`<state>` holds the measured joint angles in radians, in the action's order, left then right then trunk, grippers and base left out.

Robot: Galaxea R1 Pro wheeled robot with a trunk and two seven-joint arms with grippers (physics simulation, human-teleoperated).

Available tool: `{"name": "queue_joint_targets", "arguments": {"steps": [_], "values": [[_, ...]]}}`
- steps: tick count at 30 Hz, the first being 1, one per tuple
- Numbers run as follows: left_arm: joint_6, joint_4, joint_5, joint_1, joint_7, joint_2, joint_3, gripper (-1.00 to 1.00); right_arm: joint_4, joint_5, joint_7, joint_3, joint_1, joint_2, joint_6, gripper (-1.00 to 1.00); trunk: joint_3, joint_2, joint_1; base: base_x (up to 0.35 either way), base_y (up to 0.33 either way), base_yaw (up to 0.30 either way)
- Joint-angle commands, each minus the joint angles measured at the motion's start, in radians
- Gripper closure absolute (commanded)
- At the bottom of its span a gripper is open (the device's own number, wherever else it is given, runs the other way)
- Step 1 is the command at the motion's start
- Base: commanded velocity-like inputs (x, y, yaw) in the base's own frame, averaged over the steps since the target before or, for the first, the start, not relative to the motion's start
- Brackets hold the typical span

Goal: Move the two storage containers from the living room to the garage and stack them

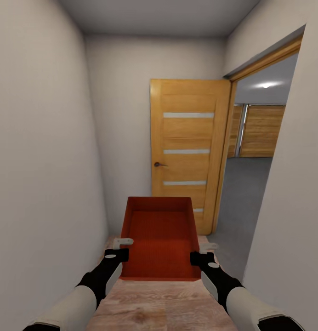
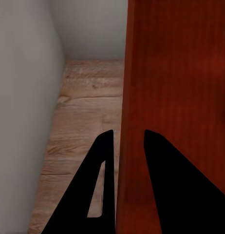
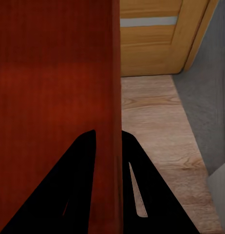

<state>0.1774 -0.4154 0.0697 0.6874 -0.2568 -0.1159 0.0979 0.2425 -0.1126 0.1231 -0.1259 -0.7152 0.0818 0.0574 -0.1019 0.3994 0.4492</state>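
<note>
Narrow hallway, plain wall (image 1: 39, 161) at 9 o'clock. Left end effector (image 1: 123, 248) pinching the bin (image 1: 161, 239) on its left wall; in the left wrist view, dark fingers (image 2: 100, 195) either side of that red wall (image 2: 176, 97), one inside, one outside, wood floor (image 2: 83, 122) beyond. Bin held level between both arms, above the light wood floor (image 1: 154, 303), open top up, empty inside, at 12 o'clock just ahead of the arms. Right end effector (image 1: 201, 252) pinching the bin's right wall; in the right wrist view, fingers (image 3: 141, 195) straddling the wall (image 3: 54, 97). Beyond the bin, at 12 o'clock, a wooden door (image 1: 189, 151) with four pale strips and a dark handle, swung open. At 2 o'clock, an open doorway (image 1: 255, 151) onto grey concrete floor (image 1: 244, 197) and wooden plank doors (image 1: 262, 131), a ceiling light (image 1: 267, 85) above. Near wall (image 1: 297, 207) at 3 o'clock.
</note>
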Motion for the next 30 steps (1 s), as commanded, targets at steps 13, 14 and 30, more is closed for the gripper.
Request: {"name": "queue_joint_targets", "arguments": {"steps": [13, 14, 30], "values": [[0.006, -0.002, 0.015, 0.000, -0.014, 0.025, -0.030, 1.00, 0.003, -0.002, 0.000, 0.023, -0.001, -0.003, 0.018, 1.00, 0.000, 0.001, 0.001, 0.324, 0.000, -0.049], [0.006, -0.002, 0.015, 0.000, -0.014, 0.025, -0.030, 1.00, 0.003, -0.002, 0.000, 0.023, -0.001, -0.003, 0.018, 1.00, 0.000, 0.001, 0.001, 0.324, 0.000, -0.002], [0.005, -0.006, 0.015, 0.000, -0.019, 0.024, -0.030, 1.00, 0.003, -0.002, 0.000, 0.023, -0.001, -0.004, 0.016, 1.00, 0.000, 0.001, 0.001, 0.150, 0.000, 0.000]]}}
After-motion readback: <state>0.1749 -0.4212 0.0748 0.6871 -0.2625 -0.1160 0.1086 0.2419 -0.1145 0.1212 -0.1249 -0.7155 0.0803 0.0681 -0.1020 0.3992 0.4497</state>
